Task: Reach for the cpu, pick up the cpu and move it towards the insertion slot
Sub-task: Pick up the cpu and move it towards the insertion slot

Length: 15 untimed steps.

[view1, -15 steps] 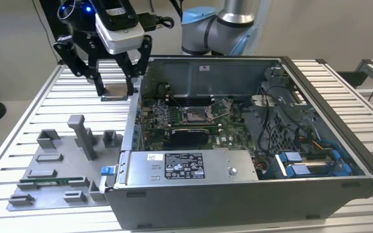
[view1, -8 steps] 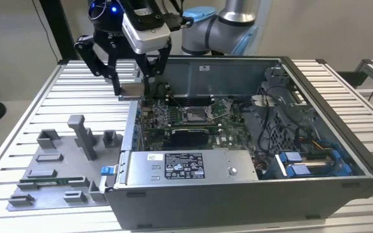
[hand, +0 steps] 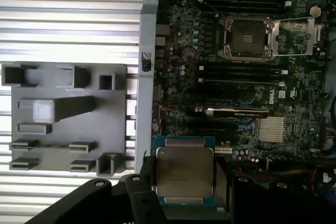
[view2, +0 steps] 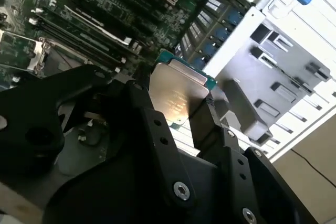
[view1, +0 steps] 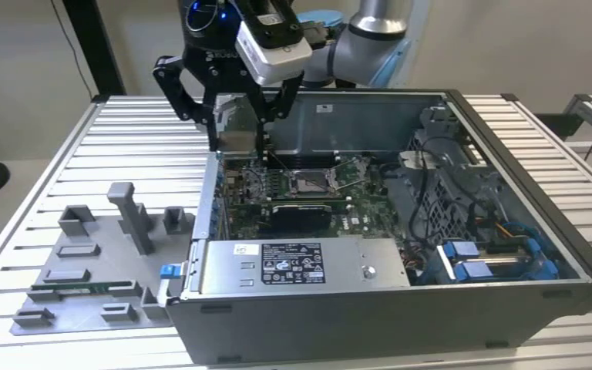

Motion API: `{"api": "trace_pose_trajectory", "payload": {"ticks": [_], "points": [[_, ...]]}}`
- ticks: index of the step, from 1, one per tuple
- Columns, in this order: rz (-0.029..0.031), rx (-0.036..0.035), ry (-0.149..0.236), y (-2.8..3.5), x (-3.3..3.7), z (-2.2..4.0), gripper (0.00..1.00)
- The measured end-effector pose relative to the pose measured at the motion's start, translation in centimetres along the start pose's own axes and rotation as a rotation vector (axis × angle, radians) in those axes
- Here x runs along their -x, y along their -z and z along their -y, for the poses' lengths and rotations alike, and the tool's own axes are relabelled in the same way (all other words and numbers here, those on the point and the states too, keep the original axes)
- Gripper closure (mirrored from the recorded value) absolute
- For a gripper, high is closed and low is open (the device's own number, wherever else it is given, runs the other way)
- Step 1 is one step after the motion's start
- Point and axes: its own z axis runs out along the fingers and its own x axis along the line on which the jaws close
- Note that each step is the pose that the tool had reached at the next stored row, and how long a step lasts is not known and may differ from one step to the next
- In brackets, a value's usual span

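One arm hangs over the open computer case (view1: 399, 223), and its pincer (view1: 237, 135) is clenched on the cpu (hand: 185, 171), which it holds by two opposite edges. In both wrist views the chip's silvery top faces the camera, with a thin green rim (view2: 178, 97) showing around it. In the exterior view the pincer sits above the case wall on that view's left, with the chip clear of the board below it. The insertion slot (view1: 311, 183) lies on the green board (hand: 236, 77) inside the case, well apart from the chip; in the first wrist view its silver frame (hand: 247, 38) surrounds a dark centre, and its cover plate is swung open to one side. Outside the case, a grey holder tray (view1: 90, 270) with several upright blocks rests on the slatted table (view1: 101, 146), just beside the case wall. A labelled grey box (view1: 296, 266) fills the near part of the case.
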Motion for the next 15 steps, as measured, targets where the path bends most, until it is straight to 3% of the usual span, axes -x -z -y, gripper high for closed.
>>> {"api": "trace_pose_trajectory", "payload": {"ticks": [15], "points": [[-0.0001, -0.0001, 0.000, 0.00, 6.11, 0.07, 1.00]]}}
